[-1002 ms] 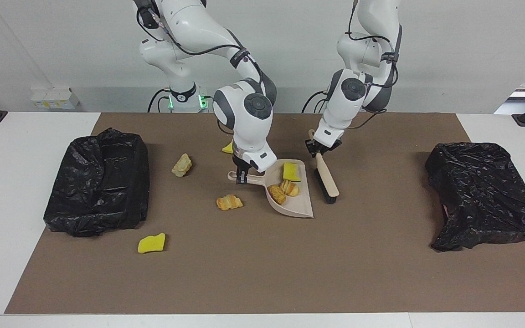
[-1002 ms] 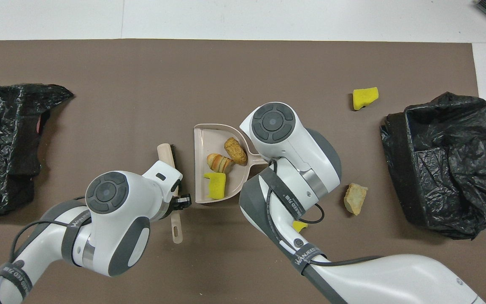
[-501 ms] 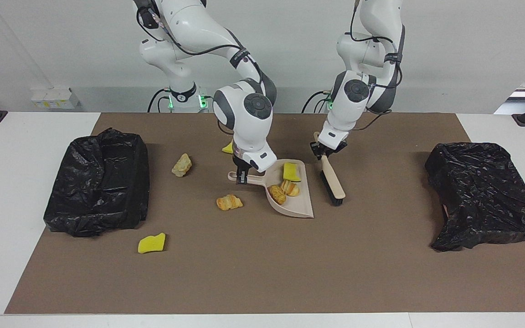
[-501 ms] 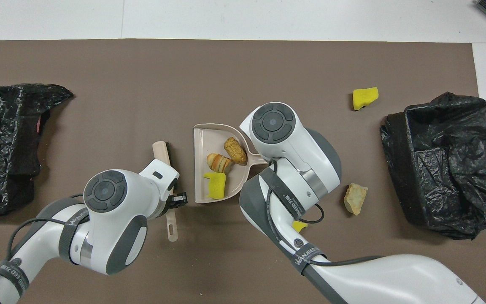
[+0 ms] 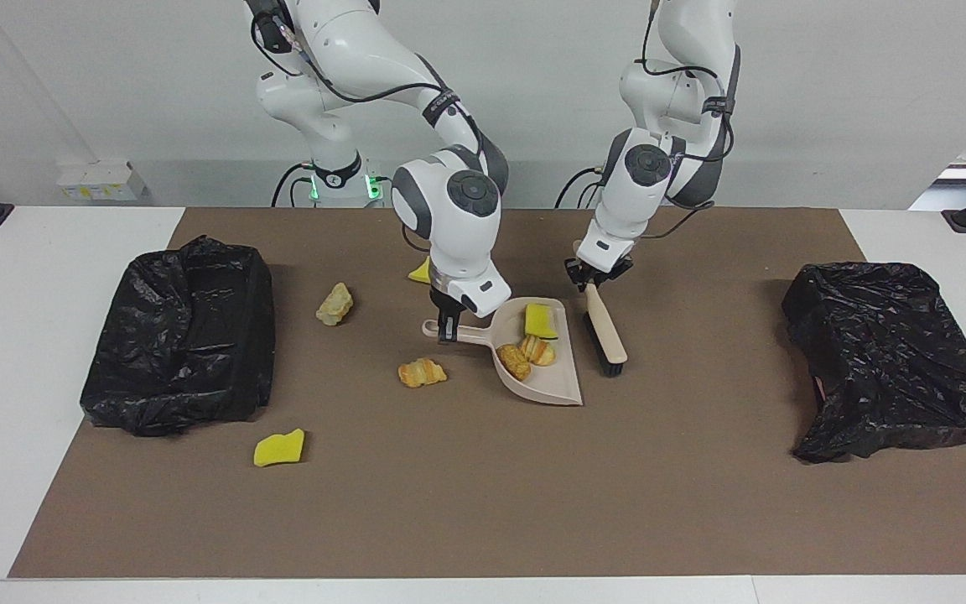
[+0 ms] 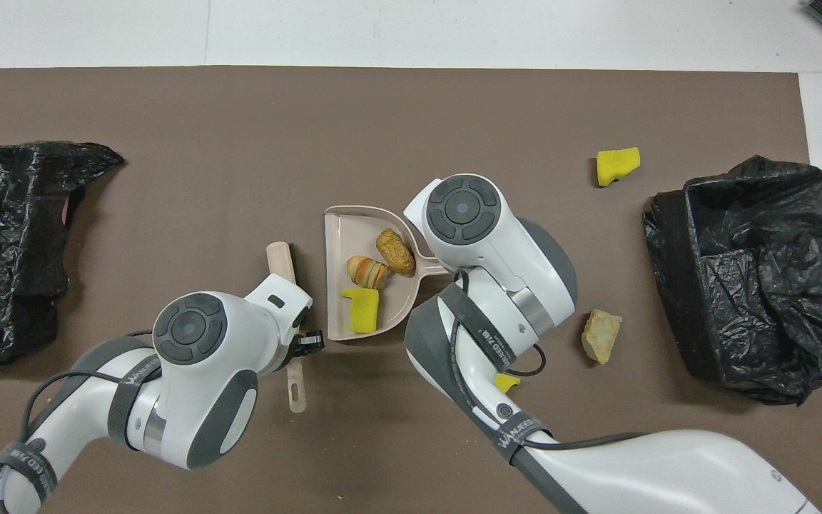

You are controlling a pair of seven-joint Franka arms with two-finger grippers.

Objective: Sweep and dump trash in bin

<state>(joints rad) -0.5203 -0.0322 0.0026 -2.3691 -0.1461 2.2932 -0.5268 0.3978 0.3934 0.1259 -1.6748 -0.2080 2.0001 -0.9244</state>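
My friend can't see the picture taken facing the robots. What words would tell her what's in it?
The right gripper holds a beige dustpan with three trash bits; the left gripper holds a brush beside it. Four more bits lie on the brown mat, between two black-bagged bins.

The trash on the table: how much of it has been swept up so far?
Three bits lie in the dustpan, which the right gripper holds by its handle. The left gripper holds the brush beside it. Four bits are left on the mat, including a bread lump. Nothing is dumped yet.
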